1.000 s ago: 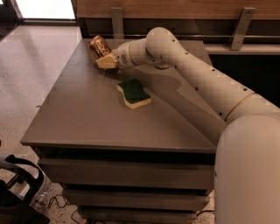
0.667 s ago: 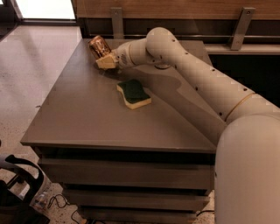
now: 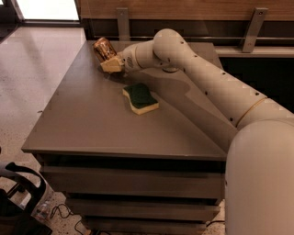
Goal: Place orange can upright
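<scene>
Here the gripper [image 3: 109, 62] clasps the lower end of the orange can [image 3: 104, 47], which is tilted at the table's [image 3: 92, 124] far left corner, close to both edges. A green-topped sponge [image 3: 140, 97] lies near the gripper, toward the middle; open tabletop runs from there to the near edge.

We note a green-topped yellow rectangular sponge [image 3: 140, 98] lying flat on the grey-brown slab tabletop [image 3: 92, 128], near but apart from the gripper [image 3: 111, 64] at the table's far corner. We see pale speckled floor [image 3: 27, 69] alongside and grey metal brackets [image 3: 256, 27] on the wooden back wall [image 3: 183, 7].
</scene>
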Controlling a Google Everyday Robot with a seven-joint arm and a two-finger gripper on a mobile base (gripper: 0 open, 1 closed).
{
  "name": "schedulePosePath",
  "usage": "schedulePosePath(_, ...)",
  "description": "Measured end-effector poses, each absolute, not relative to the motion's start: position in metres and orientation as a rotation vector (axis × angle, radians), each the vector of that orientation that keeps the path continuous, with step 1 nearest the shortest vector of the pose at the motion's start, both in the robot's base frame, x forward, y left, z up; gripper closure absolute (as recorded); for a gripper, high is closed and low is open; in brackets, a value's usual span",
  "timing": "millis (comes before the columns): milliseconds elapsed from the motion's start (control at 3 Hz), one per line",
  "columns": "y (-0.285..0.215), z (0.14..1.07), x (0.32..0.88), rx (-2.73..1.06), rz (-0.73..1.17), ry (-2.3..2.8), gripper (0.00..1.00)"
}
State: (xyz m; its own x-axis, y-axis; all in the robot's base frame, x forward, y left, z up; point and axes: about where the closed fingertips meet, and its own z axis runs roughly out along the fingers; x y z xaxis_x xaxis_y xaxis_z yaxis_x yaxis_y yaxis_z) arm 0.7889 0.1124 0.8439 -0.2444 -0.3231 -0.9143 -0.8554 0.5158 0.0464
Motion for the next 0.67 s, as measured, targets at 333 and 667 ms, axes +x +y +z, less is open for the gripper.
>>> schedulePosePath(333, 0.1124, 0.844, 0.7889, -0.984, 0.701, 1.805, 1.0)
schedulePosePath(667, 0.1124, 0.844, 0.7889, -0.984, 0.701, 1.805, 1.0)
